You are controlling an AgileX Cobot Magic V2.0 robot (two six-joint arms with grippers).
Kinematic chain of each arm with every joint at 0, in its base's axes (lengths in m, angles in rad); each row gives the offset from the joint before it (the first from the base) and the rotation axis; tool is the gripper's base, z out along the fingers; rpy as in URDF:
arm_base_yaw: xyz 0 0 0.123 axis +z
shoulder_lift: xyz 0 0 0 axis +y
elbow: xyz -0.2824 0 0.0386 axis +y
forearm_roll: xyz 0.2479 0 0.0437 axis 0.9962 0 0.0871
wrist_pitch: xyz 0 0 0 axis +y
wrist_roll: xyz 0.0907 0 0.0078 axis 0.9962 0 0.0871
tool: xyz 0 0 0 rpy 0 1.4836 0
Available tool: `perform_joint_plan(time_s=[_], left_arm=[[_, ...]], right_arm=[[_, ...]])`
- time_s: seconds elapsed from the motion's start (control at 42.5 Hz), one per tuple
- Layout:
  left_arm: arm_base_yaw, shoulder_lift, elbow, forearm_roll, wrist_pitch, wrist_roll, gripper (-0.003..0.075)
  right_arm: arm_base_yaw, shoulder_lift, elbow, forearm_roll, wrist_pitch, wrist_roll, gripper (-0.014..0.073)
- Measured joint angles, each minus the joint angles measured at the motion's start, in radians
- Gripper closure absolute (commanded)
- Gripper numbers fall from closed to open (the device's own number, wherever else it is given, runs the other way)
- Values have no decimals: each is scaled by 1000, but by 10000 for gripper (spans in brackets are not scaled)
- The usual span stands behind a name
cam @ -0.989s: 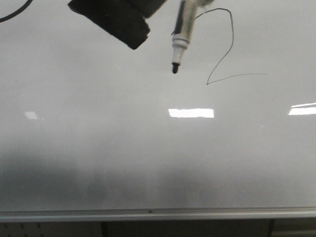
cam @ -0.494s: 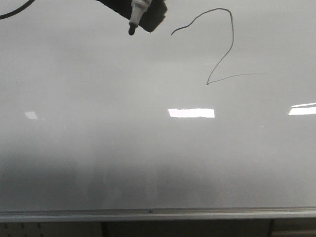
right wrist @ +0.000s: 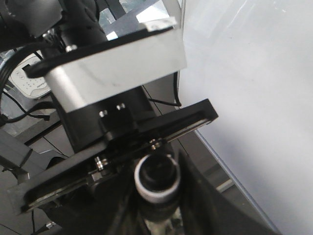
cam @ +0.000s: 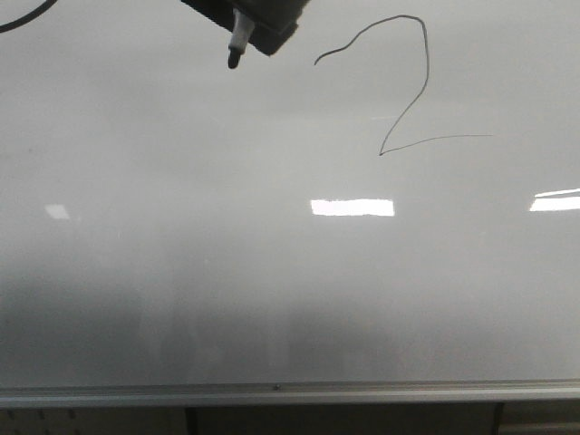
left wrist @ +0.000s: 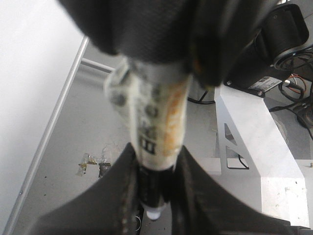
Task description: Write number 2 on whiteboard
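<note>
Whiteboard (cam: 272, 272): glossy white-grey, fills the front view; silver rail (cam: 290, 393) along its lower edge; its top and sides are cut off by the frame. Bright rectangular reflections sit across its middle band.

Number 2 (cam: 424, 82): thin dark line toward 1 o'clock on the board, complete in view. Curved top, diagonal stroke down to a sharp corner, long flat tail running toward 3 o'clock.

Left pincer (left wrist: 154, 176): in the front view only a dark lower corner shows at 12 o'clock, the rest cut off by the frame. In the left wrist view its fingers (left wrist: 112, 196) are closed snugly on the barrel of a marker (cam: 237, 41), blurred at close range; the label is unreadable.

Marker: uncapped, dark nib pointing toward 6 o'clock, well to the 9 o'clock side of the numeral. Nib contact with the board cannot be judged.

Right pincer (right wrist: 156, 196): dark shapes flank a round black-and-white part; how far it is open cannot be told.

Cable (cam: 23, 20): dark arc at 10 o'clock, mostly cropped.
</note>
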Motion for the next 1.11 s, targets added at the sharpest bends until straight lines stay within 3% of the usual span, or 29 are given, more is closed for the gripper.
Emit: perform_joint_plan(time_s=[0.141, 0.212, 0.33, 0.518, 0.636, 0.918, 1.012, 1.107], left_arm=[[0, 0, -2, 13, -5, 10, 740], [0, 0, -4, 27, -5, 11, 740], [0, 0, -4, 91, -38, -11, 740], [0, 0, -4, 289, -141, -187, 740], [26, 0, -4, 384, -168, -294, 740], [223, -14, 0, 411, -207, -456, 739], [304, -42, 29, 415, -240, -484, 739], [377, -82, 70, 426, -274, -512, 739]], right_arm=[[0, 0, 0, 2, -11, 2, 123], [0, 0, 0, 2, -36, 4, 90], [-17, -29, 0, -22, -95, 8, 113], [-24, -158, 44, -150, -261, 24, 230], [-24, -287, 145, -173, -435, 27, 359], [-24, -602, 504, -152, -849, 28, 660], [-24, -696, 581, -123, -905, 29, 717], [-24, -773, 623, -115, -930, 29, 711]])
